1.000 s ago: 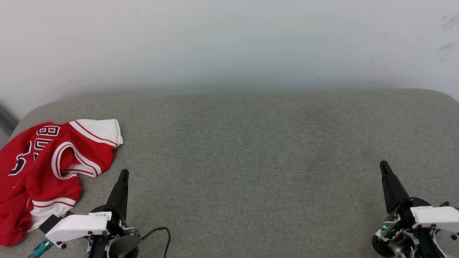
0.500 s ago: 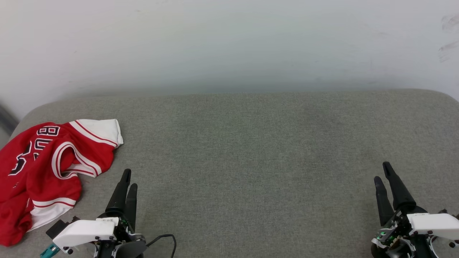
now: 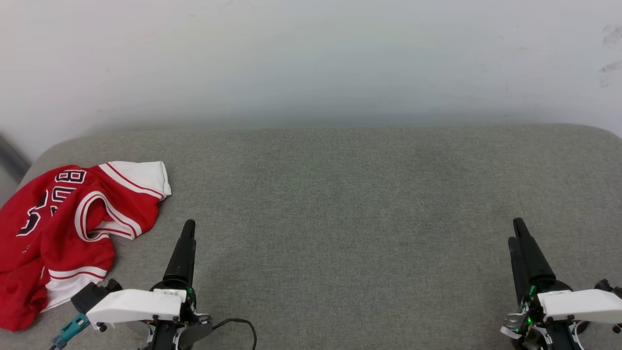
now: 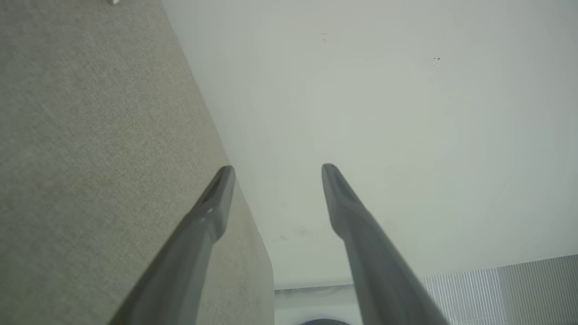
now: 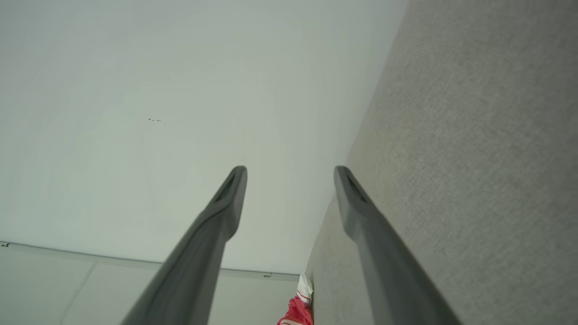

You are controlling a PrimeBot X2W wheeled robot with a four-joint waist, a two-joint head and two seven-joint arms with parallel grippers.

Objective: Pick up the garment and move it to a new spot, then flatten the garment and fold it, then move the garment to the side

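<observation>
A: Garment status?

B: Red basketball-style T-shirt point(image 3: 73, 228), short white sleeves, red-and-white striped trim. Crumpled in a heap, not flat. Lying along left edge of grey fabric-covered bench point(image 3: 340, 194), toward far left corner. One white sleeve at far end, striped neck opening facing up. Black white-outlined lettering creased, only partly readable. Other white striped sleeve at near side.

A: Grippers?

B: For left gripper point(image 3: 187, 228): near the front edge, just right of the shirt's near part, not touching it. Fingers point(image 4: 352, 216) spread wide in wrist view, nothing between. For right gripper point(image 3: 515, 232): toward right edge, well apart from shirt. Fingers point(image 5: 216, 216) spread too, empty. Both pointing at plain white wall point(image 3: 311, 58).

A: Shirt in right wrist view?

B: Small red-and-white bit point(image 5: 298, 311) at bench edge, bottom of view.
</observation>
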